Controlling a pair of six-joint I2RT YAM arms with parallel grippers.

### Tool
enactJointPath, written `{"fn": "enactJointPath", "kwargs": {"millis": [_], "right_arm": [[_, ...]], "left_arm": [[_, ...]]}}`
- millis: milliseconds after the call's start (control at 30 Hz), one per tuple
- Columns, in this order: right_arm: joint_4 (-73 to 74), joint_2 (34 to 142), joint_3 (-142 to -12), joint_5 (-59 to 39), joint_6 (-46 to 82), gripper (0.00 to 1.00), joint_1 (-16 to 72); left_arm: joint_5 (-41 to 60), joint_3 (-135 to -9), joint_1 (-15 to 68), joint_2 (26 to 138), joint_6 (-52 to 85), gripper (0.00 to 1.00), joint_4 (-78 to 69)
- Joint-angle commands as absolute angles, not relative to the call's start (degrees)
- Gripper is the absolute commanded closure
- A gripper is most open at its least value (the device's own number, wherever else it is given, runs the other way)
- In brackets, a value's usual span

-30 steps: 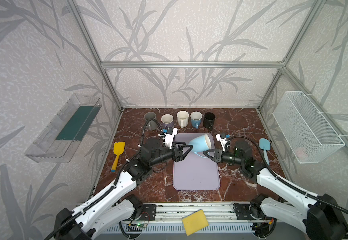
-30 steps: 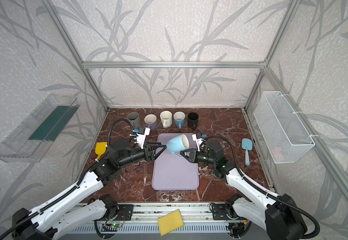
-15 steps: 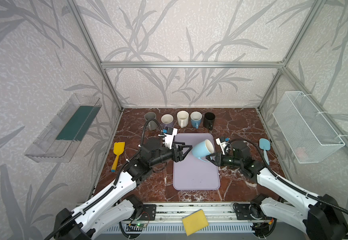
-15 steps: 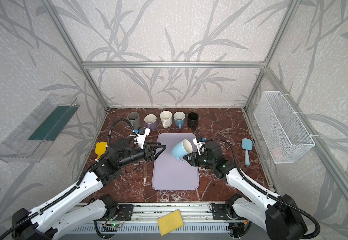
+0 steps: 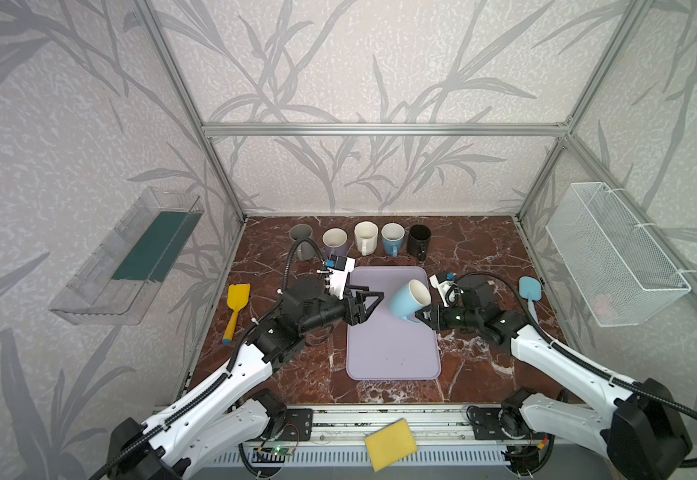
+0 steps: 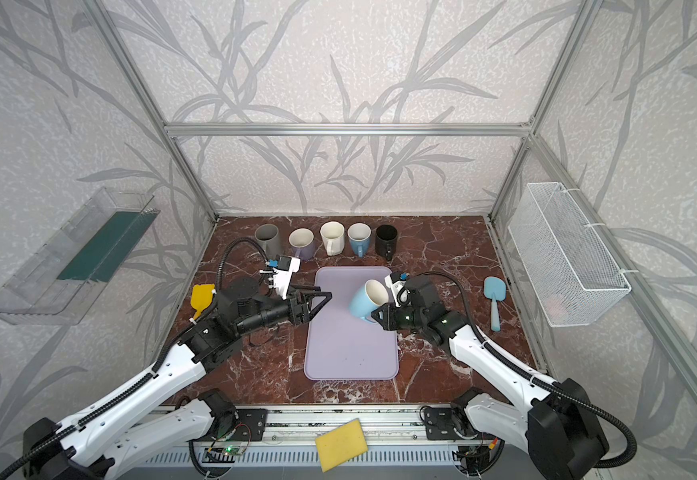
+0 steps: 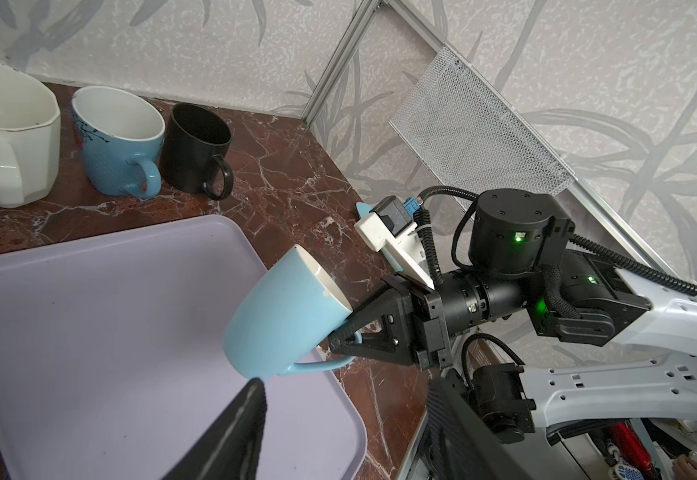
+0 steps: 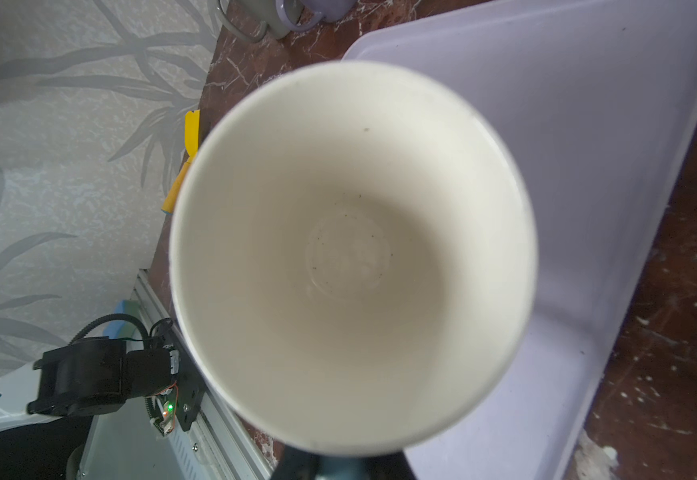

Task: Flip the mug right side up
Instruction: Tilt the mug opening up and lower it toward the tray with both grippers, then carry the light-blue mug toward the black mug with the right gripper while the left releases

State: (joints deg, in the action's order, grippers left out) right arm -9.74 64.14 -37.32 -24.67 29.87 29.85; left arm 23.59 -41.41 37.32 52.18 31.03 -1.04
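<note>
Right gripper is clamping the blue mug by its handle — mug is tilting over the tray. Left gripper is hanging alongside, jaws apart, empty.

White arm links, black motor joints, ribbed black cables, green lights

Tilted mug overhangs tray far end; nearside lies open

text: none readable | labels: none | brands: none | numbers: none
</note>
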Motion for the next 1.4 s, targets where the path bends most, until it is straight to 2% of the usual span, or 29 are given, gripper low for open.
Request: {"fn": "enactJointPath", "kwargs": {"millis": [0,867,1367], "right_arm": [[-10.7,64.4,-41.0,-21.9,26.6,1.0,30.3],[-20.6,71.3,-50.4,-8.3,19.3,1.0,30.3],[-28.0,75.8,-58.7,-7.4,14.2,1.0,23.1]], "left_arm": [[22.9,-41.7,37.1,51.1,30.0,0.36,-1.0],[21.8,-43.1,37.1,52.0,28.8,0.36,4.3],[20.8,-43.5,37.0,51.5,27.2,0.36,6.8]]}}
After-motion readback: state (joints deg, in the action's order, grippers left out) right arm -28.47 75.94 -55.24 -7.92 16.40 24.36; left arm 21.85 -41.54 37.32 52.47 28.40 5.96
